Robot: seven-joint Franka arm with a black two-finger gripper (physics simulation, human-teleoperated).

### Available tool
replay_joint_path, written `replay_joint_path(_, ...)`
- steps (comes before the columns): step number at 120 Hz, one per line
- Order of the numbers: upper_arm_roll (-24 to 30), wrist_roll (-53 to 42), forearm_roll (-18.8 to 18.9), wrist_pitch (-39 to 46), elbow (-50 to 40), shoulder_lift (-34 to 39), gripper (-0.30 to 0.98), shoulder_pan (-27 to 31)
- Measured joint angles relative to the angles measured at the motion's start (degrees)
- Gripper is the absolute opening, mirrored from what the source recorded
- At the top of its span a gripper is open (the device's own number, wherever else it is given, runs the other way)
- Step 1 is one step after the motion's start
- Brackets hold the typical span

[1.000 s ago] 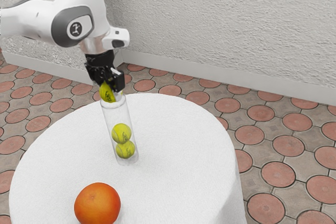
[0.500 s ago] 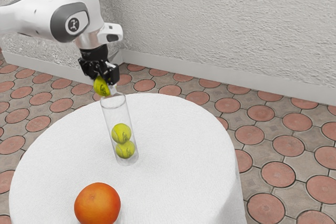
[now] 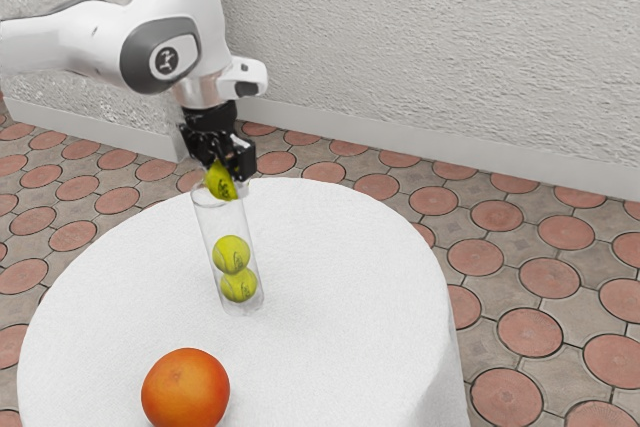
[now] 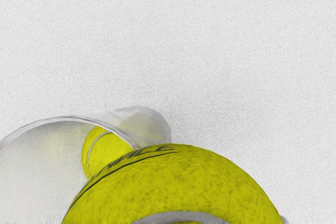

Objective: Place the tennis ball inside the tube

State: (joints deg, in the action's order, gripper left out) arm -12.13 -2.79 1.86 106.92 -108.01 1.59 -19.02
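Yellow-green in the exterior view: a tennis ball, clenched between the jaws of a black gripper on a white arm. Held right at the mouth of a clear tube, overlapping the rim in this view; cannot tell whether dipping inside. Farther below the jaws, down in the tube, an upper ball resting against a lower ball. Beneath all this, a round counter draped in white cloth, with the tube standing on it. Well apart from the jaws, nearer the camera, an orange fruit on the same counter. Beyond, a tiled floor and a rough pale wall.

In the wrist view, large and close under the jaws, the same tennis ball with dark lettering. Lower than the jaws, the tube's mouth, partly covered by the held ball and partly in sight beside it. Inside, the yellow curve of another ball with a pale seam. All around, white cloth.
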Motion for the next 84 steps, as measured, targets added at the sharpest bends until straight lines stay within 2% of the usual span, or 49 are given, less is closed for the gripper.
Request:
replay_joint_path(20, -0.17, 0.18, 0.03, 0.03, 0.30, 0.42, 0.32, -0.73)
replay_joint_path(40, -0.24, 0.30, 0.06, 0.16, 0.33, 0.52, 0.32, 1.95)
replay_joint_path(63, -0.27, 0.19, -0.29, 0.16, 0.26, 0.26, 0.51, 4.54)
replay_joint_path(84, -1.00, -0.01, -0.45, -1.19, 0.80, 1.12, 0.60, 3.50)
